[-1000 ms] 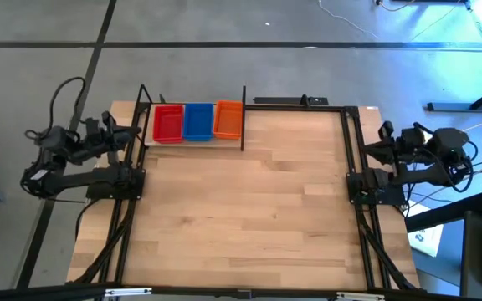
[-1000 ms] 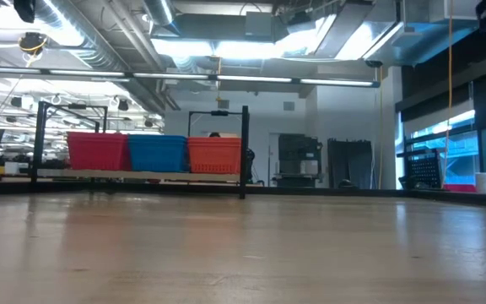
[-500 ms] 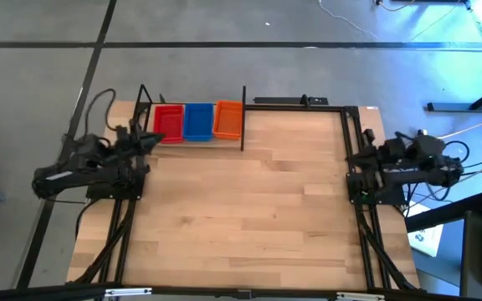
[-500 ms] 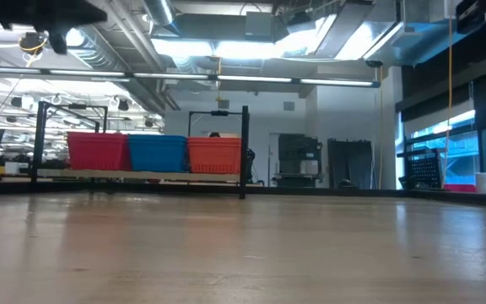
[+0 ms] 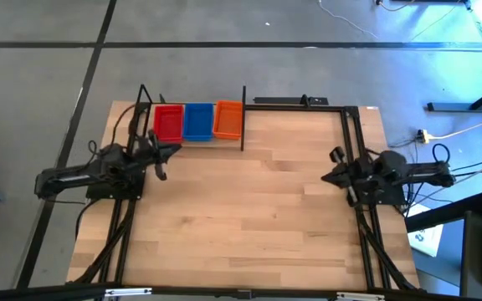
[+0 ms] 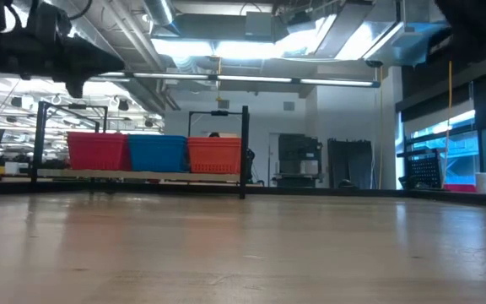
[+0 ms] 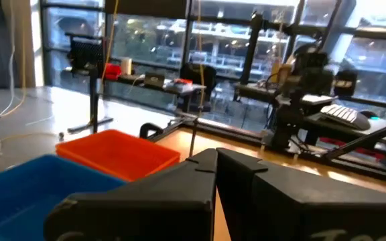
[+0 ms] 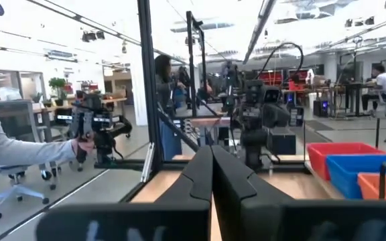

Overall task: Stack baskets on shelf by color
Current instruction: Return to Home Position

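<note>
Three baskets stand side by side on the shelf (image 5: pixel 243 117) at the table's far left: red (image 5: pixel 168 123), blue (image 5: pixel 197 121), orange (image 5: pixel 228 119). In the low view they show as red (image 6: pixel 98 152), blue (image 6: pixel 158 154) and orange (image 6: pixel 215 155) blocks resting on the shelf board (image 6: pixel 142 176); how many are nested in each does not show. My left gripper (image 5: pixel 161 155) hangs shut just near of the red basket, touching nothing. Its wrist view shows the blue basket (image 7: pixel 39 181) and orange basket (image 7: pixel 116 152) beyond it. My right gripper (image 5: pixel 333 172) is shut over the table's right side, far from the baskets (image 8: pixel 354 164).
Black frame rods run along the table's left edge (image 5: pixel 128 209), right edge (image 5: pixel 362 217) and far edge (image 5: pixel 299 102). The wide wooden tabletop (image 5: pixel 249 209) lies between the arms. A person's sleeve and hand (image 8: pixel 25 150) show in the room beyond the table.
Both arms have swung in from outside the table's side edges. The left gripper has moved right to a spot near the red basket. The right gripper has moved left, over the table's right side. The baskets have stayed where they were.
</note>
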Motion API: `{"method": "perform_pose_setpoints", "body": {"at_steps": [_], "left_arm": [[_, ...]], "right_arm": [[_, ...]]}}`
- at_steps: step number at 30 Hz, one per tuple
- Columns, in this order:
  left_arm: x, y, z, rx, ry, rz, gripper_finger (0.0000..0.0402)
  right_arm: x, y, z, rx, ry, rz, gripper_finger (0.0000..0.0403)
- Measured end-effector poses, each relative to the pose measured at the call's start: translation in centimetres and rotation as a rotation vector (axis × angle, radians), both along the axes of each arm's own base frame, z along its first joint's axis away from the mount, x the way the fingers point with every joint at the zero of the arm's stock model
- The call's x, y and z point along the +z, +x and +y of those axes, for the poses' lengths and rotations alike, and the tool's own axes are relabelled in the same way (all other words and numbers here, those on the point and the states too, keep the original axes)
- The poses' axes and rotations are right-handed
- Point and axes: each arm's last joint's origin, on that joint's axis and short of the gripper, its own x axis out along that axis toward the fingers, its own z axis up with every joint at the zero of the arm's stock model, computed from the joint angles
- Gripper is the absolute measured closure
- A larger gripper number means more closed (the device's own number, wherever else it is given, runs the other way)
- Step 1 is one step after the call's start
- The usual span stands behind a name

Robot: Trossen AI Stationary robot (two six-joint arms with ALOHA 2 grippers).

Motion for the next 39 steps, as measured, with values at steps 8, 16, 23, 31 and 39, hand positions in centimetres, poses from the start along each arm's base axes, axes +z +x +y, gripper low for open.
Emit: {"method": "perform_pose_setpoints", "body": {"at_steps": [8,16,23,31,39], "left_arm": [[-1.0,0.4,-0.3,-0.117,0.055,-0.001,0.0402],[-1.1,0.5,-0.4,-0.169,0.062,0.008,0.0401],[-1.1,0.5,-0.4,-0.156,0.090,0.020,0.0401],[-1.1,0.5,-0.4,-0.156,0.089,0.019,0.0401],[-1.1,0.5,-0.4,-0.155,0.089,0.020,0.0401]], "right_arm": [[-3.9,1.1,0.0,-0.034,-0.032,0.108,0.0403],[-4.5,1.2,0.0,-0.071,-0.168,0.139,0.0400],[-4.6,1.2,0.0,-0.069,-0.167,0.155,0.0389],[-4.6,1.2,0.0,-0.070,-0.168,0.156,0.0387],[-4.6,1.2,0.0,-0.070,-0.169,0.155,0.0387]]}}
